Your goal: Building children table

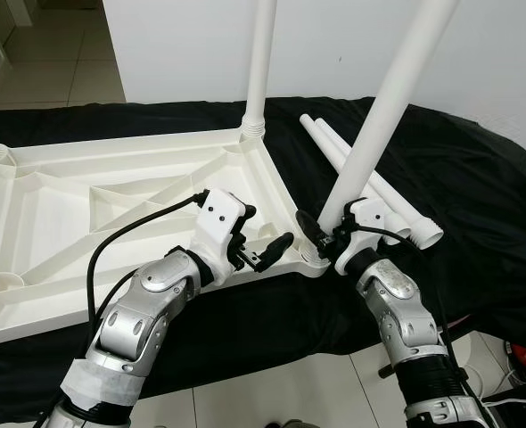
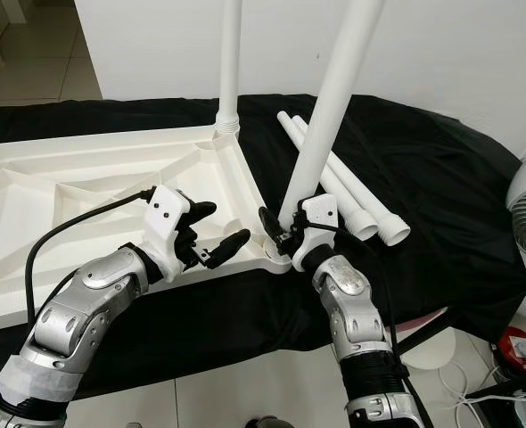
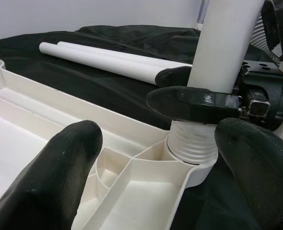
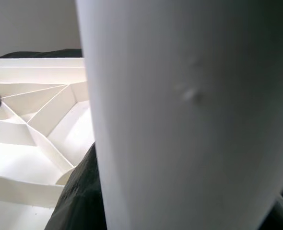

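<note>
Tabletop (image 1: 111, 192) upside down on black cloth (image 1: 477, 178). Far-corner leg (image 1: 261, 62) done. Right claw (image 1: 321, 234) clamps second leg (image 1: 379, 116) into near-corner socket, tilted. Left claw (image 1: 267, 250) wide, just beside. Two spare legs (image 1: 370, 183) lie beyond.

A worktop (image 1: 477, 178) draped in black cloth carries everything. Across its 9 o'clock half lies the white plastic tabletop (image 1: 58, 214), upside down, its ribbed underside facing up. Toward 2 o'clock, two loose white table legs (image 2: 357, 201) lie side by side on the cloth, touching each other, their threaded ends pointing toward 4 o'clock, just beside the tabletop's corner.
</note>
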